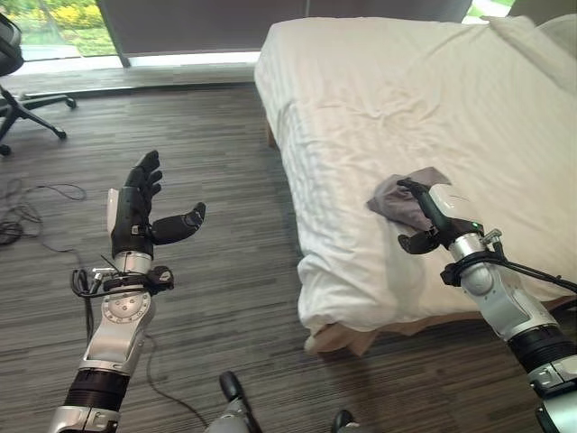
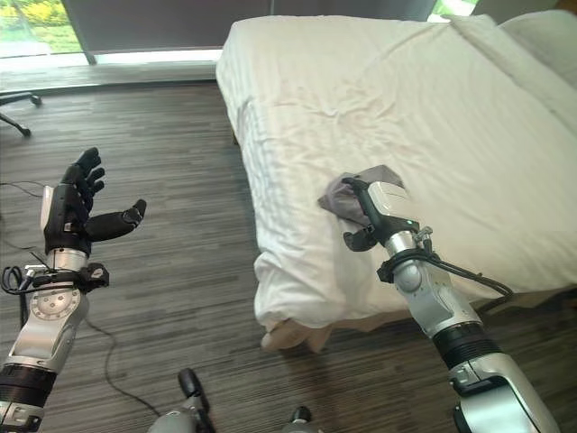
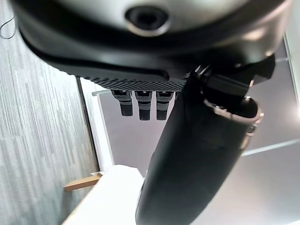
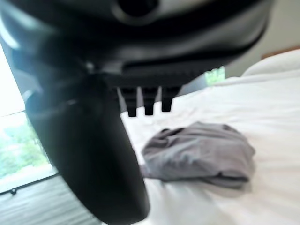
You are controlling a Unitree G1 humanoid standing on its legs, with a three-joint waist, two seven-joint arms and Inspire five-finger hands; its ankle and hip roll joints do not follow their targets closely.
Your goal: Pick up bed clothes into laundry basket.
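The grey garment (image 4: 199, 152) lay bunched on the bed (image 1: 433, 99), near its left edge, just beyond the right hand (image 1: 431, 216), whose straight fingers held nothing. The left hand (image 1: 140, 212) hung open over the floor, well apart.

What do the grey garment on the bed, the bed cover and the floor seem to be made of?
Grey garment: soft matte knit or jersey, judging by its limp, crumpled folds; exact fibre unclear. Bed cover: white woven cloth, likely cotton, with faint woven stripes and shallow creases. Floor: narrow grey-brown strips with a streaked grain, probably wood-look laminate or vinyl; dull finish.
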